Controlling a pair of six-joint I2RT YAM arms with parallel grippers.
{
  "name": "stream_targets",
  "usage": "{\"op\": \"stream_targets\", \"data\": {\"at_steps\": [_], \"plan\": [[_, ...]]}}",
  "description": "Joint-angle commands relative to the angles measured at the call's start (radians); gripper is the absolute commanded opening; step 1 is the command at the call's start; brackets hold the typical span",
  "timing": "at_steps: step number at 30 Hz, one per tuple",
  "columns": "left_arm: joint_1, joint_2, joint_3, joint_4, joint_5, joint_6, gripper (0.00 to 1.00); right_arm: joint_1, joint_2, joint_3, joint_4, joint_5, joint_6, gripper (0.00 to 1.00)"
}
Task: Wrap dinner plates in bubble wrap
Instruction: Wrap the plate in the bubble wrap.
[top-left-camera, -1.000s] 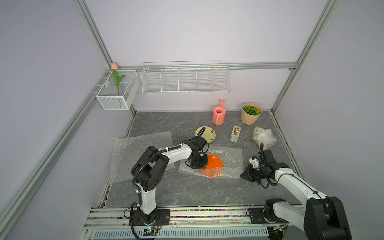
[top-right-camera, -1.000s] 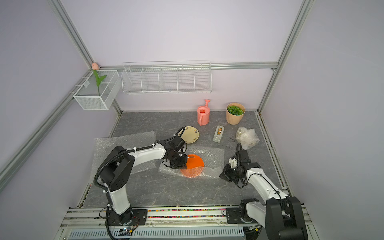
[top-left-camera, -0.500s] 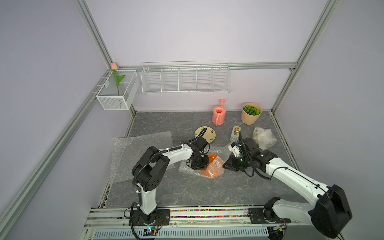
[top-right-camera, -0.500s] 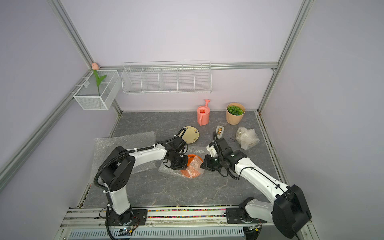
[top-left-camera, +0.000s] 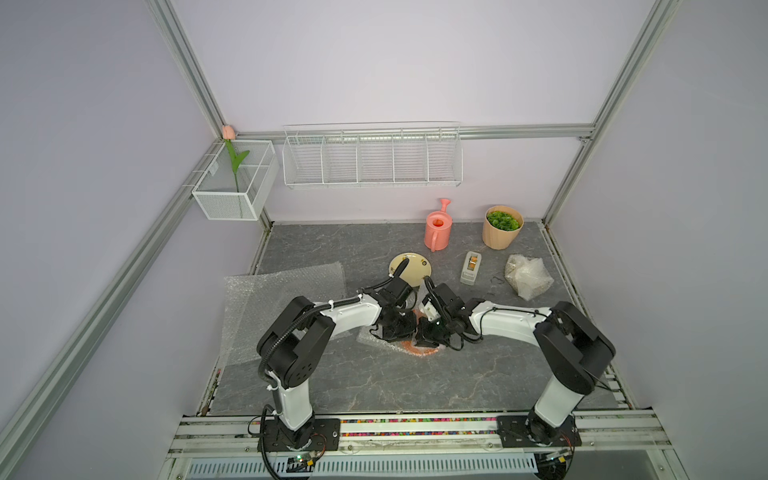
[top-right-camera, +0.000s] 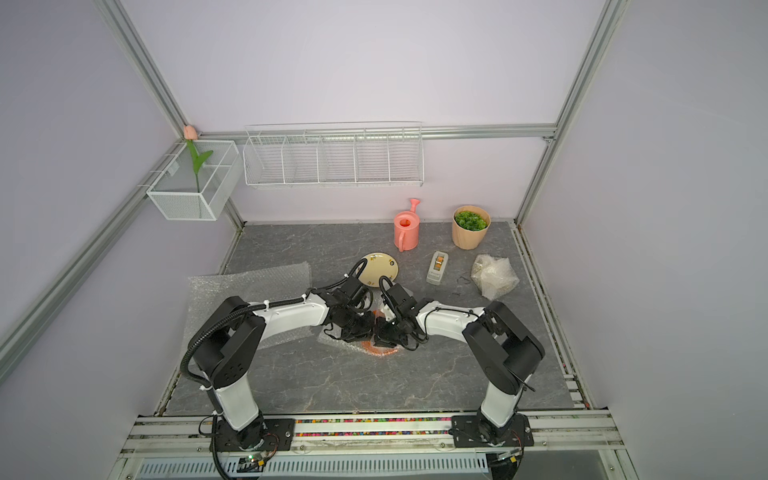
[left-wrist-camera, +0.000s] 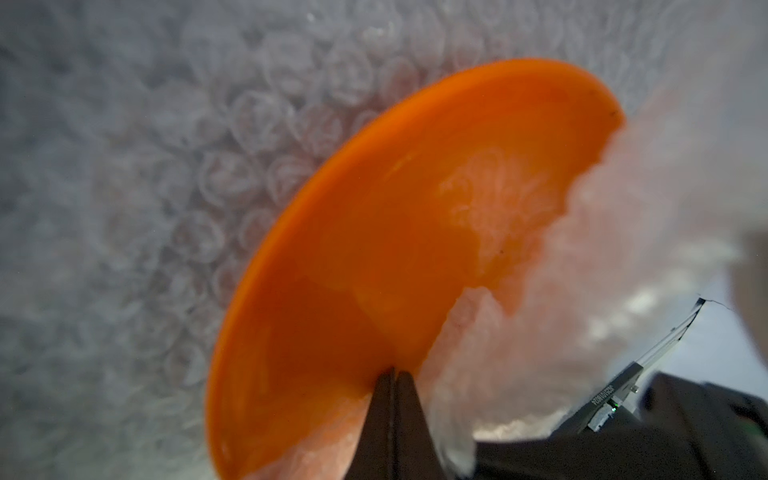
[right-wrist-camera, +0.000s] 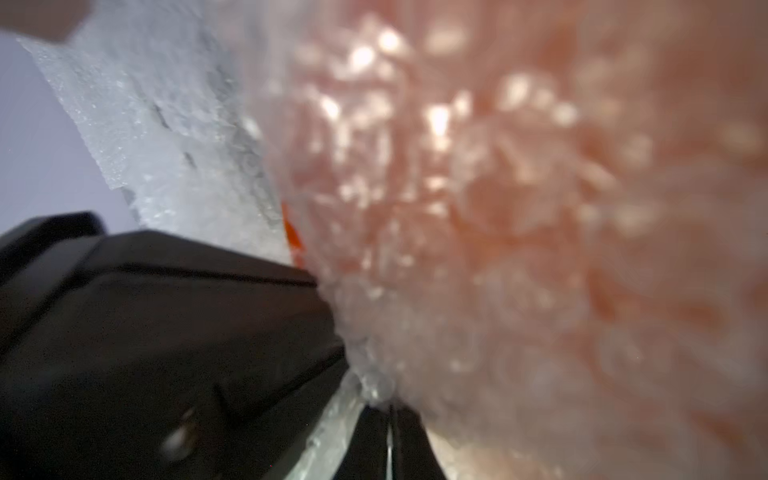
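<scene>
The orange plate (left-wrist-camera: 395, 228) lies on a sheet of bubble wrap (top-left-camera: 370, 338) at mid-table; in both top views only its front rim (top-right-camera: 380, 351) shows under the two grippers. My left gripper (left-wrist-camera: 392, 372) is shut, tips resting on the plate, with the edge of the wrap's folded front flap between them. My right gripper (right-wrist-camera: 390, 409) is shut on the bubble wrap's edge, and that flap (right-wrist-camera: 540, 208) is folded over the plate. The two grippers (top-left-camera: 399, 330) (top-left-camera: 428, 336) nearly touch. A cream plate (top-left-camera: 415, 266) lies bare behind them. A second bubble wrap sheet (top-left-camera: 274, 299) lies flat at the left.
A crumpled bubble wrap bundle (top-left-camera: 528, 276) sits at the right, a tape dispenser (top-left-camera: 471, 268) beside it. A pink watering can (top-left-camera: 438, 230) and a potted plant (top-left-camera: 502, 226) stand at the back. Wire baskets (top-left-camera: 372, 158) hang on the wall.
My right arm has swung in from the table's right side to the middle, dragging the wrap's right edge over the orange plate. The left gripper has stayed on the plate.
</scene>
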Motion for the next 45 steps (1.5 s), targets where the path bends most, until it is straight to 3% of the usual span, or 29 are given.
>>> {"op": "stream_targets", "data": {"at_steps": [1, 7, 15, 22, 28, 31, 38, 45], "plan": [[-0.005, -0.044, -0.017, -0.031, -0.043, -0.031, 0.0, 0.007, 0.065, 0.015, 0.075, -0.007, 0.027, 0.07], [-0.004, -0.145, 0.047, -0.161, -0.123, -0.007, 0.0, 0.007, 0.086, 0.0, 0.058, 0.008, 0.03, 0.07], [-0.02, -0.072, 0.004, 0.063, 0.096, -0.075, 0.0, 0.007, 0.066, -0.017, 0.112, -0.03, 0.06, 0.07], [-0.011, -0.008, -0.024, -0.066, -0.057, -0.013, 0.0, 0.005, -0.025, -0.021, 0.079, -0.024, 0.058, 0.08], [0.015, 0.0, -0.062, -0.086, -0.095, 0.009, 0.0, -0.01, -0.148, -0.011, -0.054, 0.009, 0.018, 0.31], [0.018, -0.005, -0.061, -0.09, -0.097, 0.012, 0.0, -0.03, -0.207, -0.029, -0.134, 0.066, -0.011, 0.35], [-0.006, -0.052, -0.008, -0.087, -0.069, -0.004, 0.0, -0.059, -0.115, -0.083, -0.048, -0.015, -0.018, 0.12], [-0.1, -0.088, 0.048, 0.022, 0.009, -0.076, 0.0, -0.059, -0.079, -0.092, -0.032, 0.008, -0.02, 0.07]]}}
